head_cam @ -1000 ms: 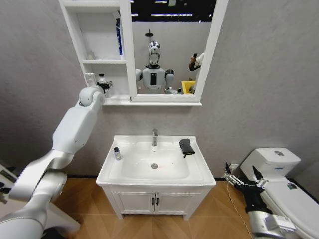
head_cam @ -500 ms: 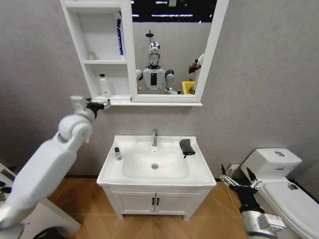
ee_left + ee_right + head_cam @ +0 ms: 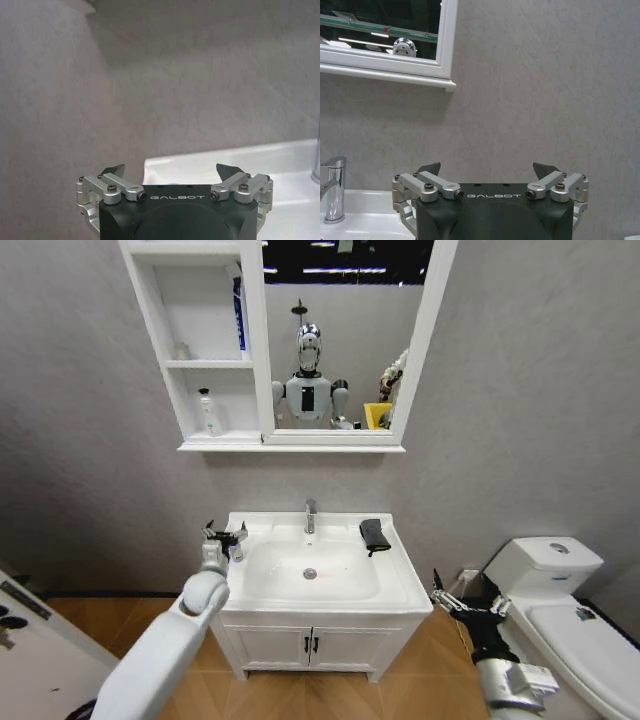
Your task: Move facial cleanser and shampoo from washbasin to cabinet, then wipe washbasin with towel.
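Room: grey textured wall, wood floor, a white toilet [image 3: 560, 590] at the robot's right.
Washbasin [image 3: 313, 575]: white, standing on a two-door vanity [image 3: 310, 645], with a chrome faucet [image 3: 310, 515] at the back of the bowl.
Cabinet [image 3: 200, 340]: white shelf unit high on the wall, joined to the mirror [image 3: 340, 335] on the robot's left side of it.
Bottle in cabinet [image 3: 208, 412]: a clear pump bottle stands upright in the lowest compartment; a blue-labelled item [image 3: 238, 315] leans at the mirror-side wall of the compartment above.
Towel [image 3: 375, 534]: dark cloth lying on the basin's rim, at the back on the robot's right, just beside the faucet.
Left hand [image 3: 225, 537]: hovers over the basin's left rim; its fingers [image 3: 114, 170] stand wide apart with nothing between them. The small bottle on the rim right behind it is partly visible.
Right hand [image 3: 468, 604]: low beside the vanity, between it and the toilet; fingers [image 3: 544, 170] spread wide, holding nothing.
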{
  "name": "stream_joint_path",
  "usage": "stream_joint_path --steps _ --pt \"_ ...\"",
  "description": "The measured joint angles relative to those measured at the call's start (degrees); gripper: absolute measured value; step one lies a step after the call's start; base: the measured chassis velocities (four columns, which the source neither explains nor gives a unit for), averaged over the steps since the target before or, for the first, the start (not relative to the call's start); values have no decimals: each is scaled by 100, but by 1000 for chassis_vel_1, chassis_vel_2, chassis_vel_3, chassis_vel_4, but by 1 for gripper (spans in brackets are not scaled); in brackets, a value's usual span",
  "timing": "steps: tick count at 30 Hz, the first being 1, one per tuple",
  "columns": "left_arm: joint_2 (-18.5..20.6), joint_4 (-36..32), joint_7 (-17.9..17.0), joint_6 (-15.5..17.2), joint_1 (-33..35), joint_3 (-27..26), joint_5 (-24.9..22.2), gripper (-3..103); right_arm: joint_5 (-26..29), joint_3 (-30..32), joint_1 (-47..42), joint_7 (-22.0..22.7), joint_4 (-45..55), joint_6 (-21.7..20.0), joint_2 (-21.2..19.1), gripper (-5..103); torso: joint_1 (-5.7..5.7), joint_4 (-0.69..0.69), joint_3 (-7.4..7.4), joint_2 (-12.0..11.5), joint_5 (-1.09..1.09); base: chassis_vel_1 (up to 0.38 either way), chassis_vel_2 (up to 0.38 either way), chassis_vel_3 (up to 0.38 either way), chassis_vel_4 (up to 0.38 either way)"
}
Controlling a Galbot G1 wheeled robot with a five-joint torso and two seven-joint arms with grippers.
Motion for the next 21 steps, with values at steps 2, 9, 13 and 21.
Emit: stream_joint_path --steps 2,9,13,21 --pt "-86 165 58 -76 36 4 102 100 -6 -9 8 1 -8 4 11 100 0 0 0 0 1 0 0 0 0" --pt "-421 656 126 -174 -76 69 189 100 -17 -34 7 2 6 7 53 100 1 -1 0 0 1 0 0 0 0" --pt "-593 1018 188 -151 -261 93 319 100 -2 20 -12 10 -28 60 42 100 1 -1 0 0 0 0 0 0 0" --pt "-894 1881 231 -87 -630 14 459 100 2 32 15 16 -135 103 42 100 1 -1 1 0 0 0 0 0 0"
